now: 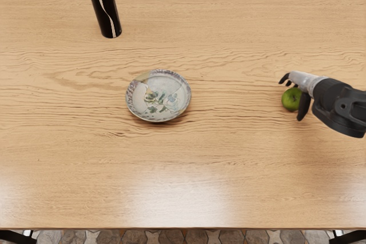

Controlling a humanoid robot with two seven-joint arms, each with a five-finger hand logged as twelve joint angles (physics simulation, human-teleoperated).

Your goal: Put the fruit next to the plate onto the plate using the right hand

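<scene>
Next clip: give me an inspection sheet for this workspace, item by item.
Surface: wooden table, glare patch near the front edge.
Job's things: green fruit on the table, well to the right of the patterned plate, not on it.
Clutter: black can, upright, back left.
Hands: right hand at the fruit, grasp unclear; left not in view.
Cables: nothing seen.
Surroundings: grey strip beyond the far edge; tiled floor below the near edge.

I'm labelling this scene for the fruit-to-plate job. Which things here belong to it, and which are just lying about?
Belong to the job:
green fruit, on the table at the right
plate, mid-table, nothing on it
right hand, beside the fruit

Just lying about:
black can, upright at the far left
</scene>
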